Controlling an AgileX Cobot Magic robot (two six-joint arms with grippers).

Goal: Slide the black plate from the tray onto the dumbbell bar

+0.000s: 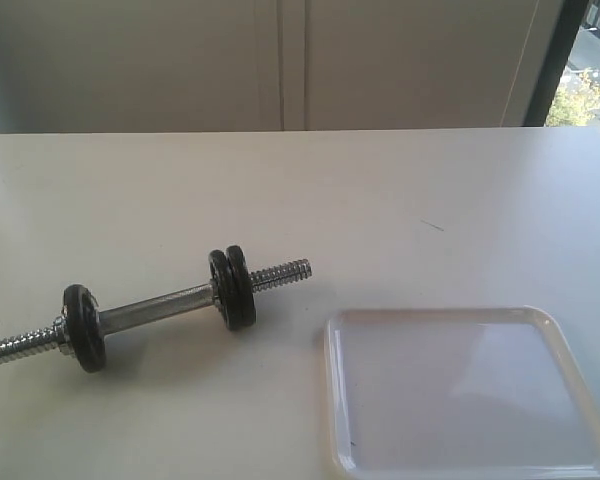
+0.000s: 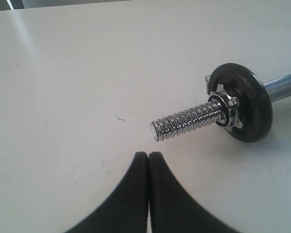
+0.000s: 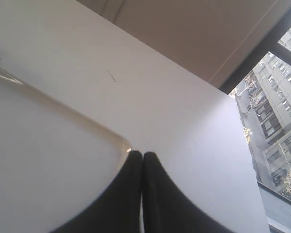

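The dumbbell bar (image 1: 160,305) lies on the table at the left, chrome with threaded ends. Two black plates (image 1: 231,288) sit pressed together near its right end, and a single black plate (image 1: 84,328) sits near its left end. The white tray (image 1: 430,313) at the front right holds nothing. Neither gripper shows in the exterior view. My left gripper (image 2: 149,154) is shut and empty, just short of the bar's threaded tip (image 2: 184,121), where a chrome nut backs a black plate (image 2: 247,104). My right gripper (image 3: 137,153) is shut and empty over the tray's corner rim (image 3: 121,138).
The white table (image 1: 380,190) runs back to a pale wall (image 1: 280,60). A window (image 1: 585,60) with a dark frame stands at the far right, past the table's right edge.
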